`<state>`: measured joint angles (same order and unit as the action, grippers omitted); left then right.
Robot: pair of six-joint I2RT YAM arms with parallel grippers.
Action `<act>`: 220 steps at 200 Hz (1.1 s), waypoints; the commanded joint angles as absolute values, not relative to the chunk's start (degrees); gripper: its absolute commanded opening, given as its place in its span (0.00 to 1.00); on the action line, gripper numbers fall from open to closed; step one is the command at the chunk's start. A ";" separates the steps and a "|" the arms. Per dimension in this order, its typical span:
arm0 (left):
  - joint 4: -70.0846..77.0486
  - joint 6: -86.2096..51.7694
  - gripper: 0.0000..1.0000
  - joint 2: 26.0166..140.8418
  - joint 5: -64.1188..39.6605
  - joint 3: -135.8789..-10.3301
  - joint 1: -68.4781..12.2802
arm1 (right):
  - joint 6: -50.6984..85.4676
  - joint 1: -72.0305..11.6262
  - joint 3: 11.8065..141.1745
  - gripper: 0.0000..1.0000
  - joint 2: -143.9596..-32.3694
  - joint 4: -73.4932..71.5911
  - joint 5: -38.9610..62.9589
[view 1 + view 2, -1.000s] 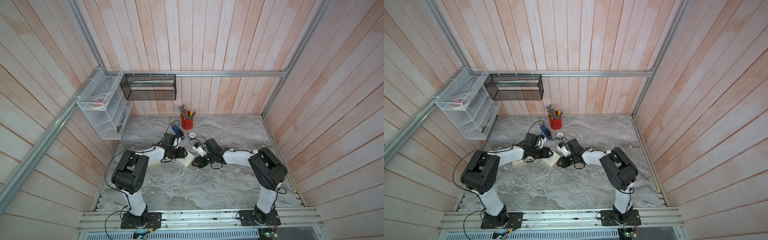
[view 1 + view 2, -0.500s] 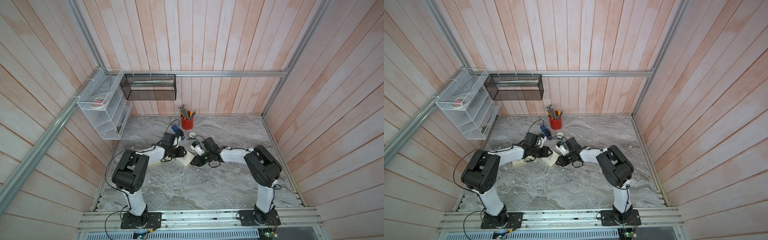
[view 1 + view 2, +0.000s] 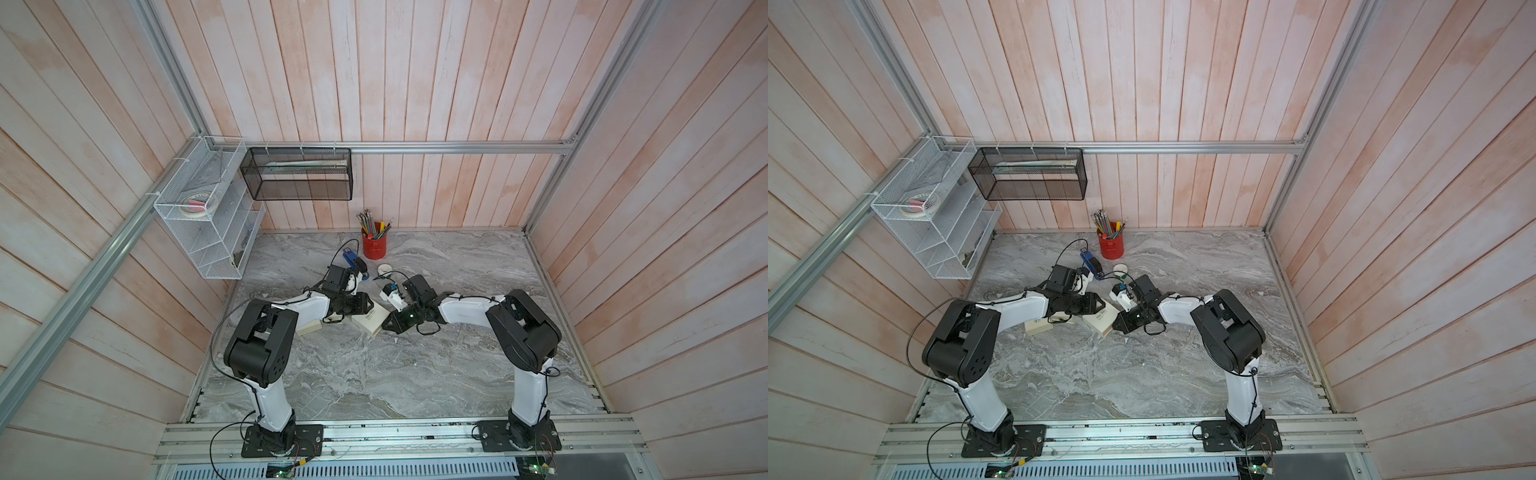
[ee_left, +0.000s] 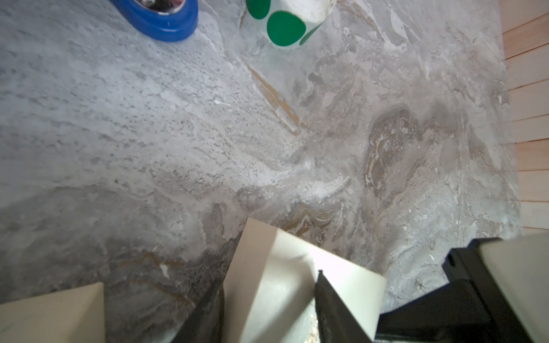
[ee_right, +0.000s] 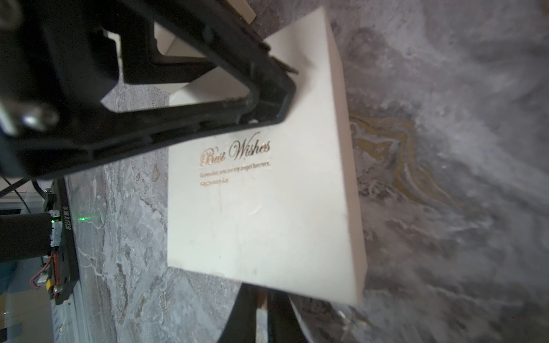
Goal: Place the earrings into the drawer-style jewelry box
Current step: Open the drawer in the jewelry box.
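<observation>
Box: the cream drawer-style jewelry box (image 5: 261, 213), with gold "Best Wishes" lettering on its top, lies on the marble table (image 3: 374, 374) between the two arms — right in the thick of it.
Left gripper (image 3: 368, 306): clamped on one end of the box, with a finger on either side of it in the left wrist view.
Right gripper (image 5: 263, 300): jaws pinched together at the box's opposite edge. What they nip, if anything, is hidden beneath that edge.
Earrings: cannot be made out. There is a faint glint by the right fingertips, too blurred to call.
Second cream piece (image 3: 309, 328): just beside the left arm. Drawer tray or loose sleeve, it is impossible to tell.
Handling: the box looks like light, stiff card with smooth faces, so it will likely skate on the marble unless braced.
Where to hold: the sleeve gently by its side walls, the drawer by its end or pull tab. The earrings are tiny and slippery — best nipped right at the fingertips.
</observation>
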<state>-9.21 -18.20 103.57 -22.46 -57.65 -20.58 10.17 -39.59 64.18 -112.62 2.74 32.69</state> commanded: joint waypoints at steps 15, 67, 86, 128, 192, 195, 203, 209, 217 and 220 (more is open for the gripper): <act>-12.27 -17.93 0.49 105.27 -20.03 -56.94 -20.65 | 9.84 -39.82 64.89 0.00 -111.82 1.91 32.21; -12.51 -18.44 0.50 105.21 -18.58 -55.84 -20.44 | 9.93 -39.82 59.83 0.00 -108.36 2.27 30.79; -12.40 -18.74 0.49 105.21 -18.38 -55.72 -20.38 | 9.84 -39.75 57.86 0.00 -107.21 2.65 30.48; -12.70 -18.57 0.49 105.41 -18.13 -55.58 -20.18 | 9.25 -39.80 54.53 0.00 -105.10 4.56 30.06; -13.39 -18.10 0.49 105.28 -18.04 -56.16 -19.94 | 8.26 -39.75 49.80 0.00 -101.15 6.46 28.91; -13.44 -18.08 0.49 105.28 -18.04 -56.16 -19.95 | 8.31 -39.73 49.70 0.00 -101.04 6.45 28.87; -13.43 -18.11 0.49 105.24 -18.14 -56.16 -19.91 | 8.26 -39.73 49.36 0.00 -100.78 6.55 28.75; -13.38 -18.12 0.49 105.37 -18.10 -56.11 -19.99 | 8.22 -39.75 49.17 0.00 -100.60 6.68 28.66; -13.32 -18.11 0.49 105.35 -18.14 -56.11 -19.92 | 8.17 -39.77 48.86 0.00 -100.31 6.81 28.61; -13.35 -18.11 0.49 105.38 -18.14 -56.06 -19.90 | 8.11 -39.73 48.75 0.00 -100.22 6.85 28.49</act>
